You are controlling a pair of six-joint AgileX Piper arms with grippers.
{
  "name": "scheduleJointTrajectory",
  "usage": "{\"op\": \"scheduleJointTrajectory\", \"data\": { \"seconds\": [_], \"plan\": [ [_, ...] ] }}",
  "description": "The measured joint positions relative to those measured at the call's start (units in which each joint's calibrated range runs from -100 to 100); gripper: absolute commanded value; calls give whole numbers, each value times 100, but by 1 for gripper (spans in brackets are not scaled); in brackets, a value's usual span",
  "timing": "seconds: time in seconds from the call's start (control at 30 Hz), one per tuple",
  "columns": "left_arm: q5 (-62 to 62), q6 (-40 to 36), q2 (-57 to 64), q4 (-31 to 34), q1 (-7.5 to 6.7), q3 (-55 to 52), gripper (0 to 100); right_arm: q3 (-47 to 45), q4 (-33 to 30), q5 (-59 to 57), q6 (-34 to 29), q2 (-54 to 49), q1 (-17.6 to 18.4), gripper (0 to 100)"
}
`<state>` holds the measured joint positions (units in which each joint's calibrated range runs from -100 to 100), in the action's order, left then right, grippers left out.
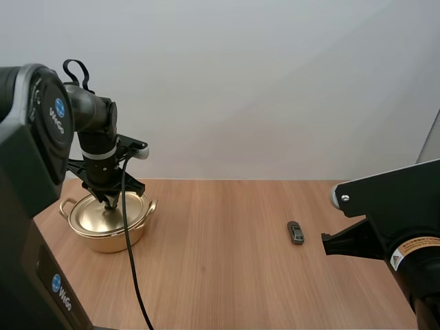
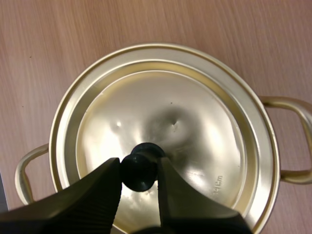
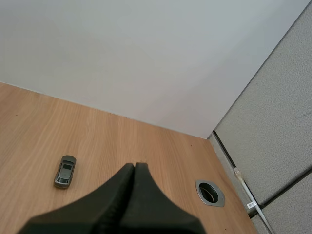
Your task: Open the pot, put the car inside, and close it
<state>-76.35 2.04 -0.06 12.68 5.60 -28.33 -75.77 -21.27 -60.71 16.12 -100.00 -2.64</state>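
Left pincer [image 2: 138,163] on lid knob [image 2: 139,176], car [image 1: 295,232] apart, grommet hole [image 3: 210,192] near table [image 3: 146,146] corner

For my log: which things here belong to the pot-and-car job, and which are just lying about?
Job: pot, lid with its knob in the left tool, car, shut right tool.
Lying about: round cable hole in the table.

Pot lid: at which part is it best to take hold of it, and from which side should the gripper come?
Grip the black knob at the centre of the lid, coming from straight above. The lid is a smooth shallow dome seated on the pot, so only the knob stands up to pinch. The left gripper holds it so.
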Motion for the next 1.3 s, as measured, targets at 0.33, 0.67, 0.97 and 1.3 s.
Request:
{"op": "scheduleJointTrajectory", "data": {
  "seconds": [0.33,0.67,0.97,1.3],
  "plan": [
    [68,88,658,-616,0,580,0,0,16,16,81,0,0,0],
    [306,212,2143,-1606,0,940,0,221,1337,232,1162,1522,0,0],
    [1171,212,3607,-1834,0,946,0,1165,1751,586,1143,2993,0,0],
    [1490,211,4933,-2180,0,946,0,2273,1634,782,995,5173,0,5]
  ]
}}
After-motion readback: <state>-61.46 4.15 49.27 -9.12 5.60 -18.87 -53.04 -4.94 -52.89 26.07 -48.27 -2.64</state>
